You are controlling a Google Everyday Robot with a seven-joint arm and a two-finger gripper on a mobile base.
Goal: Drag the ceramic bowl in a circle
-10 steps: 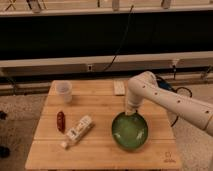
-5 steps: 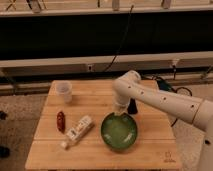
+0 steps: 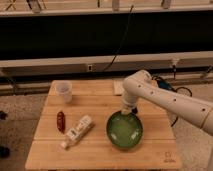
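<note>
The ceramic bowl (image 3: 124, 131) is wide, shallow and glossy green with a darker rim. It sits on the wooden table (image 3: 100, 105), right of centre and toward the front. My gripper (image 3: 127, 110) points down at the bowl's far rim, at the end of the white arm (image 3: 165, 100) that reaches in from the right. The gripper's tip is at the rim, and the contact itself is hidden.
A small translucent plastic cup (image 3: 64, 91) stands at the table's back left. A red-brown item (image 3: 60, 121) and a white bottle (image 3: 77, 131) lie at the front left. A tan pad (image 3: 118, 87) lies at the back edge behind the arm. Cables hang by the dark wall behind.
The bowl and gripper slid left across the table, then came back a little to the right. The arm's elbow swung left and back with them.
</note>
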